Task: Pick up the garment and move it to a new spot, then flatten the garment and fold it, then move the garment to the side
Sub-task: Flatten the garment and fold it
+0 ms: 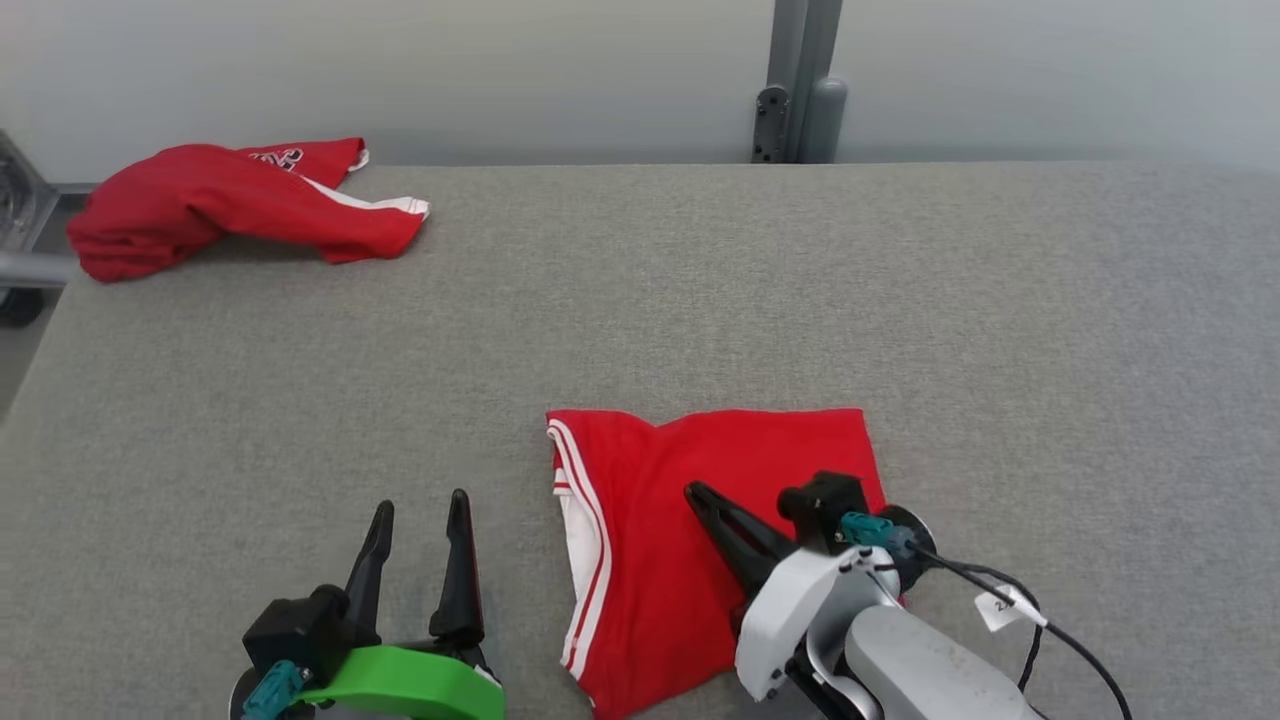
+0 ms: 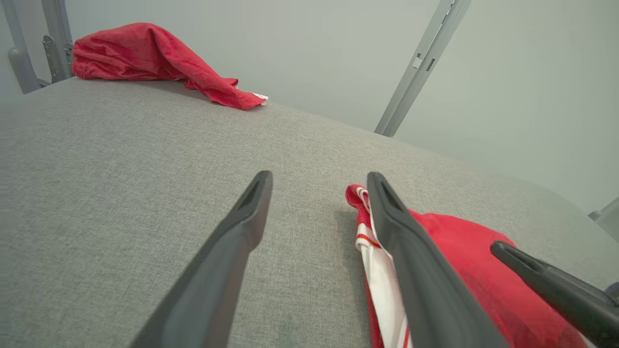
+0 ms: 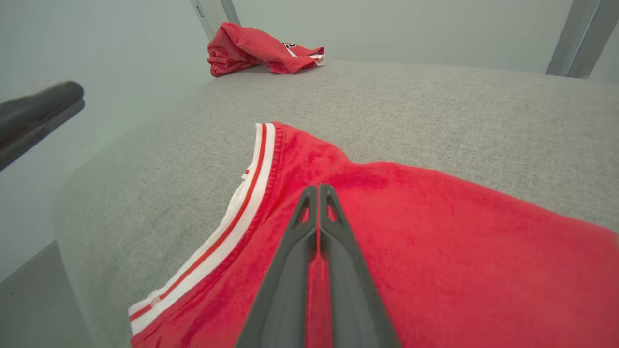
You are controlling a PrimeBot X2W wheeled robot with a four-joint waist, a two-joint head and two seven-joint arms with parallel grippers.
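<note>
Folding looked done: your right gripper (image 1: 697, 492), pressed together over the red white-trimmed garment (image 1: 640, 530), next needed to slide it aside; left gripper (image 1: 420, 502) stood spread

The left gripper (image 2: 319, 178) gapes beside folded garment (image 2: 459, 241); crumpled red heap (image 2: 135, 53) far behind.

A table (image 1: 760, 290) covered in grey woven cloth spans the scene from left to right. On it, at the near side and a little right of the middle, a folded red garment (image 1: 650, 560) lies flat, with white and red striped trim along its left edge. At the far left corner lies a crumpled red garment (image 1: 220, 205), also trimmed in white, well apart from the folded one.
</note>
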